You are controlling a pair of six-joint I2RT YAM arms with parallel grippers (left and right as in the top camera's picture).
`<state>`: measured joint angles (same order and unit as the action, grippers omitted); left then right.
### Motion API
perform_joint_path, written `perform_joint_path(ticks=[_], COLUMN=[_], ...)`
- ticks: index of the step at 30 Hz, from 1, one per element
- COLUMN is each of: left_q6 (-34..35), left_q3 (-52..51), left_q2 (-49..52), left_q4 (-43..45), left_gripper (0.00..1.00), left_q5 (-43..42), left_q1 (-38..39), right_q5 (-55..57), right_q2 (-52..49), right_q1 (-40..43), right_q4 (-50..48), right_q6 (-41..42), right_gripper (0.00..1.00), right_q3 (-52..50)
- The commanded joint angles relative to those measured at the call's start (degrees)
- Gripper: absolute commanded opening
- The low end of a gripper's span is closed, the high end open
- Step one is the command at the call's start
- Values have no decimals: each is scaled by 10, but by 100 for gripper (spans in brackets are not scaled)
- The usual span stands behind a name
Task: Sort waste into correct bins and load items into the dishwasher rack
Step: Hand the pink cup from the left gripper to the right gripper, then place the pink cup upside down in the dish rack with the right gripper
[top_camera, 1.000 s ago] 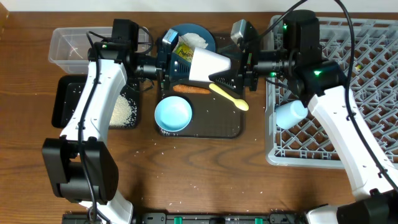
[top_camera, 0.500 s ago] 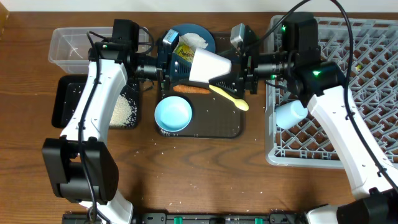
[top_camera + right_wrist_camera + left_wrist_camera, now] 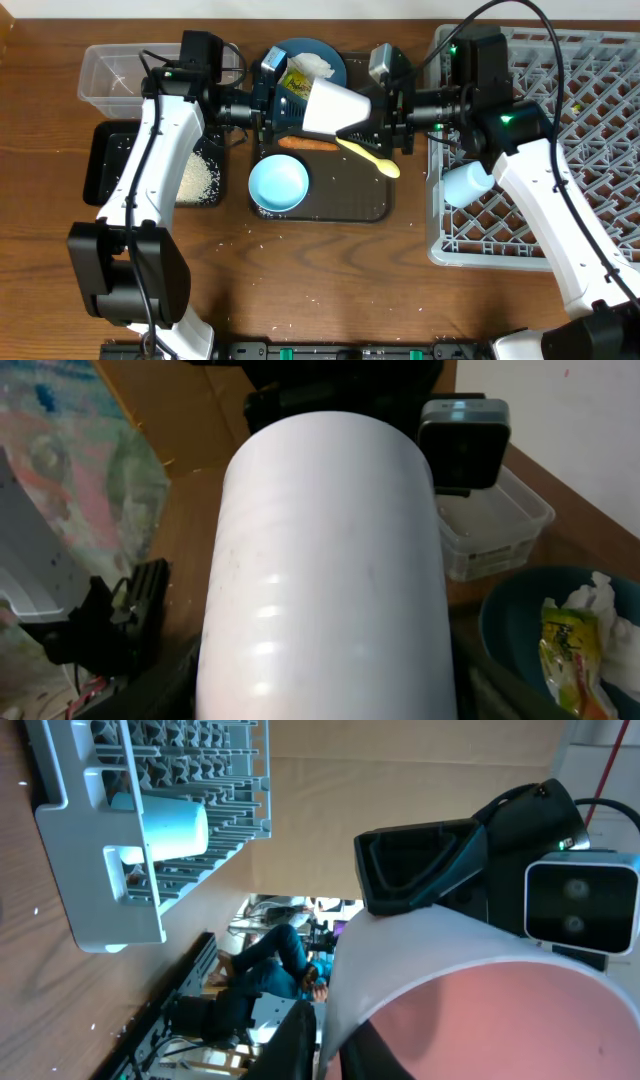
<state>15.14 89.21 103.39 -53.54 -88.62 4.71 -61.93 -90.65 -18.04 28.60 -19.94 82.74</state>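
The pink cup (image 3: pixel 335 105), white outside and pink inside, hangs on its side above the dark brown serving tray (image 3: pixel 345 205). My left gripper (image 3: pixel 278 108) is shut on its rim, one finger inside and one outside (image 3: pixel 330 1040). My right gripper (image 3: pixel 378 115) is open with its fingers on either side of the cup's base (image 3: pixel 325 690). The cup shows large in both wrist views (image 3: pixel 480 1010) (image 3: pixel 330 560). The dark blue dish (image 3: pixel 290 50) holds tissue (image 3: pixel 315 65) and the wrapper (image 3: pixel 295 82). The carrot (image 3: pixel 308 143), spoon (image 3: pixel 370 155) and pale blue bowl (image 3: pixel 278 184) lie on the tray.
The grey rack (image 3: pixel 590 150) stands at the right with the light blue cup (image 3: pixel 468 183) lying in its left edge. The clear tub (image 3: pixel 115 75) is at the back left. The black tray (image 3: pixel 100 165) is in front of it, with rice (image 3: pixel 195 180) in it.
My right gripper has barely moved. The cup and my left gripper have stayed in place.
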Motion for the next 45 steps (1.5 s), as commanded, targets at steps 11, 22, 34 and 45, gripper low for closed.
perform_joint_path(ticks=[11, 22, 34, 45], left_q6=[-26, -27, -26, -26], left_q3=[2, 2, 2, 2], left_q2=[2, 2, 2, 2], left_q4=[0, 0, -11, -19], left_gripper=[30, 31, 31, 31], left_q5=[-2, 159, 532, 605], left_q1=[0, 0, 12, 20], right_q5=[6, 225, 518, 566], right_q2=[39, 135, 157, 156], right_q1=[49, 189, 210, 210], right_q4=[-9, 131, 448, 587], right_q6=[79, 228, 313, 306], right_gripper=[49, 52, 50, 50], right_q3=[-5, -5, 6, 37])
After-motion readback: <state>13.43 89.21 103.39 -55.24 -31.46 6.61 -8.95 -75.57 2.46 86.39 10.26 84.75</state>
